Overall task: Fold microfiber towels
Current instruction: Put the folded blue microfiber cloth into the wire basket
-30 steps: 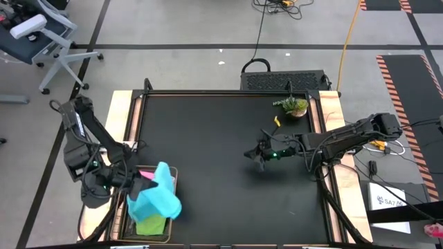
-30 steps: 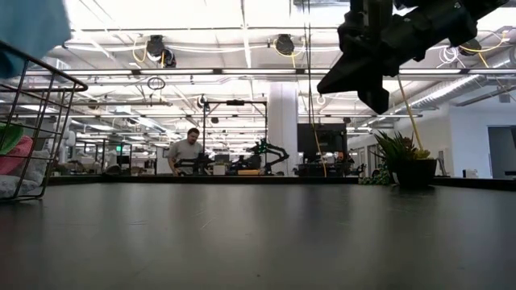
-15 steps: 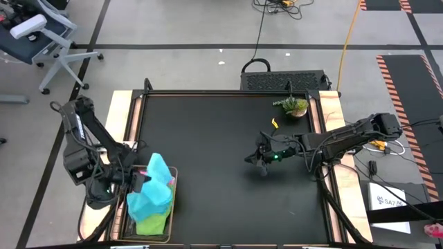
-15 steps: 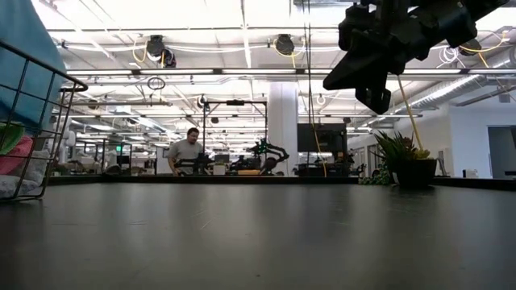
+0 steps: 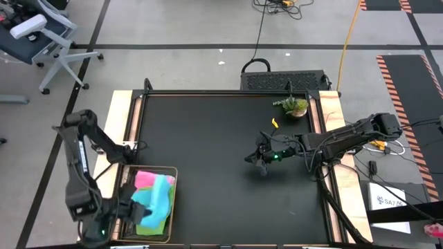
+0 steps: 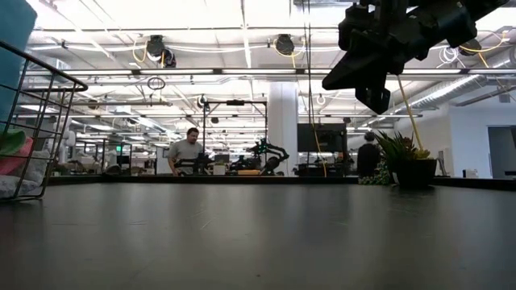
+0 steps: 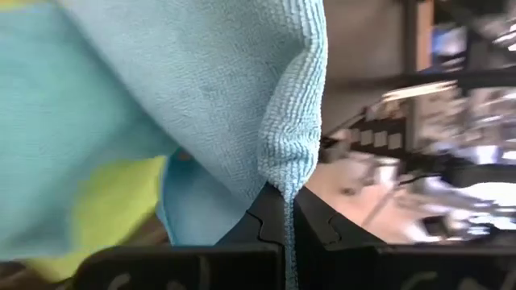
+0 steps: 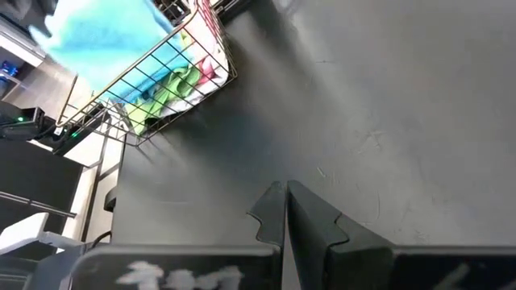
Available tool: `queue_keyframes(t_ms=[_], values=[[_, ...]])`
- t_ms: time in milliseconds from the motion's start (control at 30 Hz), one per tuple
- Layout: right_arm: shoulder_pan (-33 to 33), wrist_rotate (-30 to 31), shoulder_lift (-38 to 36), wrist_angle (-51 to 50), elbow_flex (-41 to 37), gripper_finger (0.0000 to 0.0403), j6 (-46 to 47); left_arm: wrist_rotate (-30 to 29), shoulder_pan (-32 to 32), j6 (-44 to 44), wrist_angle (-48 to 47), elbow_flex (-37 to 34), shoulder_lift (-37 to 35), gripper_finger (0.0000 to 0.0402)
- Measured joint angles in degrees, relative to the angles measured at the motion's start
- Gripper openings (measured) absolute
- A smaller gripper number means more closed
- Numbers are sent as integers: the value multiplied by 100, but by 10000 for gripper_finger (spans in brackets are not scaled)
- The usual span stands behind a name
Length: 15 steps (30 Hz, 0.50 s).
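1. Left gripper, at the table's near-left corner over the rectangular wire mesh basket, is clamped shut on an edge of the light blue microfiber towel. The pinch at the hem lets the rest of the cloth hang free, which suits lifting one towel clear of the pile.
2. That blue towel drapes over the basket. Left wrist view shows its hem running straight down between the closed fingers.
3. Under it, in the basket: the pink microfiber towel and the lime green microfiber towel. Other cloths not clearly told apart from above.
4. Right gripper hangs above the bare black table top, right of centre, fingers pressed together, holding nothing. Probably parked there to take a corner once the towel is laid out.
5. Small green potted plant sits at the far-right corner, well apart from the work area.
6. Judgement: pick-out step, no folding begun; nothing lies flat on the table yet.
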Motion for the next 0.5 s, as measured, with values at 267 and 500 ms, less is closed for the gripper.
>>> queue_keyframes(t_ms=[267,500], values=[[-7,2,0,7,0,9,-42,-1485,158,332,175,0,61,1],[0,-4,0,20,0,9,-48,-1362,253,204,-697,0,-262,1]])
